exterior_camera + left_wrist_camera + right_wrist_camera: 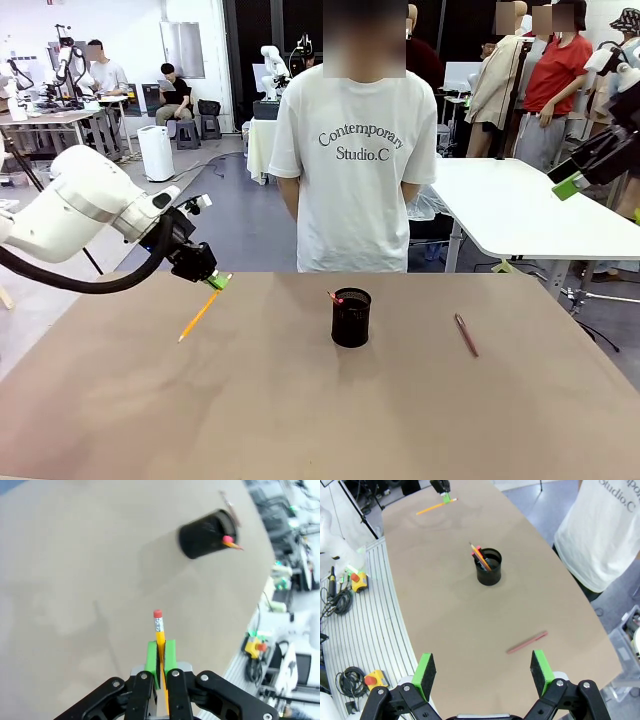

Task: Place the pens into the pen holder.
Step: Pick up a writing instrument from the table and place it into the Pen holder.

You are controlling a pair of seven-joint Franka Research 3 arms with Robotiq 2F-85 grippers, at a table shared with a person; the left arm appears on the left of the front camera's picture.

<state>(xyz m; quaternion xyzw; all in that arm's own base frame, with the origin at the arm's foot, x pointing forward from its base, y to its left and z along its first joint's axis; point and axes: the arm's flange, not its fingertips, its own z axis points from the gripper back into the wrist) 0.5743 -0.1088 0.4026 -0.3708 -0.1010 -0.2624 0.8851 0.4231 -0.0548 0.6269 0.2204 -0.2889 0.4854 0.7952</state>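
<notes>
Front view: left end effector [218, 281] clamped on the yellow pencil [198, 318], slanting toward the desk [300, 420] — left of the pen holder [351, 318], which holds a pink-tipped pencil and at least one other pen. Maroon pen [466, 335] lies right of it. Right end effector [482, 670] wide, empty.

Left end effector [216, 281] low, jaws tight together; right end effector [483, 672] high, jaws wide apart.

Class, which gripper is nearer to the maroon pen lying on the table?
Right. The right gripper hangs open over the maroon pen's side of the table; the left gripper, shut on the yellow pencil, is beyond the pen holder.
</notes>
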